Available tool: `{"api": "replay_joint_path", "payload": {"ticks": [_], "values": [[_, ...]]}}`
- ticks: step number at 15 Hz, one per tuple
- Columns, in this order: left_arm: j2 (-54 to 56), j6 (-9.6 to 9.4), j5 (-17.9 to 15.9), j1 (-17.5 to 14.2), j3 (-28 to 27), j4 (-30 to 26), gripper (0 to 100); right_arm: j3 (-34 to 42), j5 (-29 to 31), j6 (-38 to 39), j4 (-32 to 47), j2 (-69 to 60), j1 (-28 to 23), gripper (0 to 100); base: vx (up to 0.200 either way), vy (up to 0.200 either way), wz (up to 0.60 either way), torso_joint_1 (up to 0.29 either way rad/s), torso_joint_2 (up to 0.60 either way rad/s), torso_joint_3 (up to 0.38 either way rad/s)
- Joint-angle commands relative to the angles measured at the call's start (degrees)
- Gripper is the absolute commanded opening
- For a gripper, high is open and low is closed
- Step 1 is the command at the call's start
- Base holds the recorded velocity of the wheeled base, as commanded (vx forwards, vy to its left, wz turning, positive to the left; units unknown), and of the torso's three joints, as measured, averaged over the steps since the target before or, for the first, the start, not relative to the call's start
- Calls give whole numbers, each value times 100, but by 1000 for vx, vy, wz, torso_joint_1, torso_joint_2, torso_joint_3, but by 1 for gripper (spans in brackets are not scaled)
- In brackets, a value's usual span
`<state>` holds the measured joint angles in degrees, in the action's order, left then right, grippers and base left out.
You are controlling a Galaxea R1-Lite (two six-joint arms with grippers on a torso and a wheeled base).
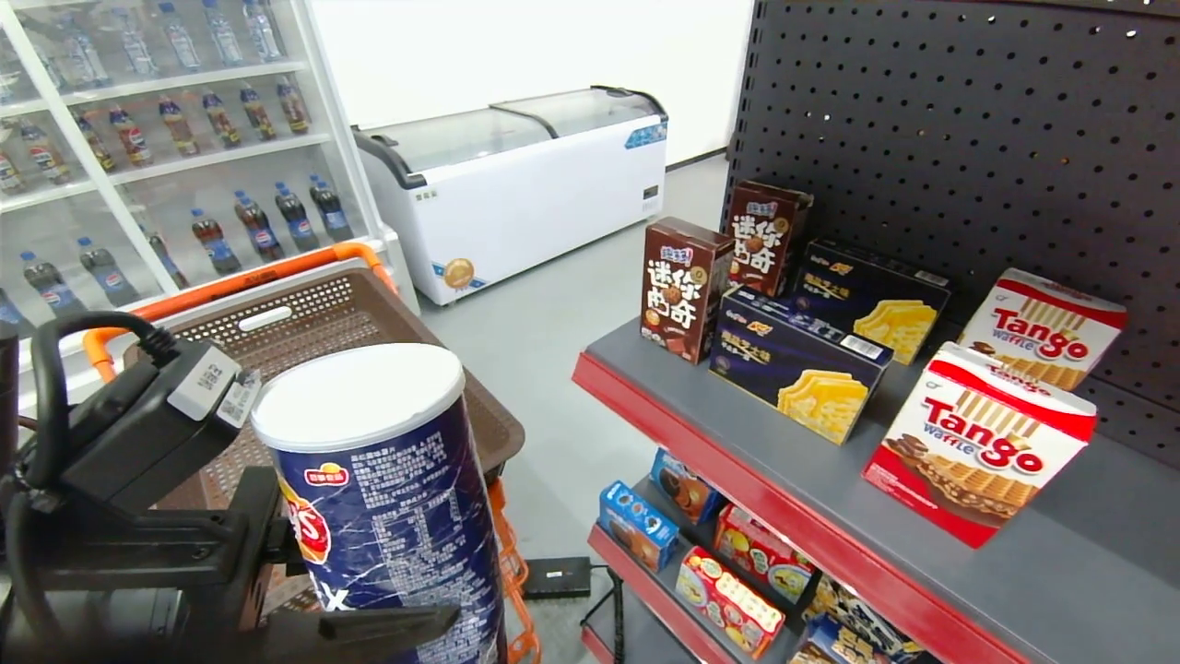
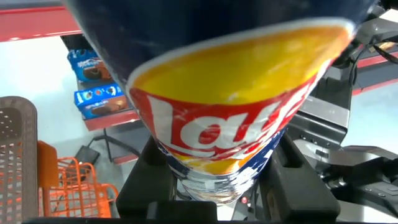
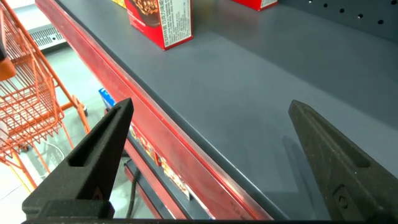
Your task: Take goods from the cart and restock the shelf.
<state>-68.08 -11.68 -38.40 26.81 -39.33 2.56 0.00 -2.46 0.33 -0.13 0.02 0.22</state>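
While the left hand (image 2: pixel 217 186) grips the chip can (image 1: pixel 387 498) near the cart (image 1: pixel 304 314), transfer appears current; next, carry it toward 3 o'clock onto the bare shelf (image 1: pixel 701 401). The right hand (image 3: pixel 211 143) is open.

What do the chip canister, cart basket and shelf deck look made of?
By look: chip canister is likely a cardboard tube, with a glossy printed wrap showing highlights; its white lid looks plastic. cart basket: brown moulded plastic, perforated grid, matte. shelf deck: probably painted sheet metal, flat grey matte, red front lip.
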Motion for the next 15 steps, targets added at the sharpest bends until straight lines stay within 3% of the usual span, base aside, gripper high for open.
{"api": "replay_joint_path", "payload": {"ticks": [1,15], "values": [[-12,-1,-1,0,22,8,0,0,0,2,-4,-2,-4,100,0,0,-600,-17,-7,7],[-12,8,-1,105,-84,25,0,0,0,2,-4,-2,-4,100,0,0,-600,3,2,1]]}}
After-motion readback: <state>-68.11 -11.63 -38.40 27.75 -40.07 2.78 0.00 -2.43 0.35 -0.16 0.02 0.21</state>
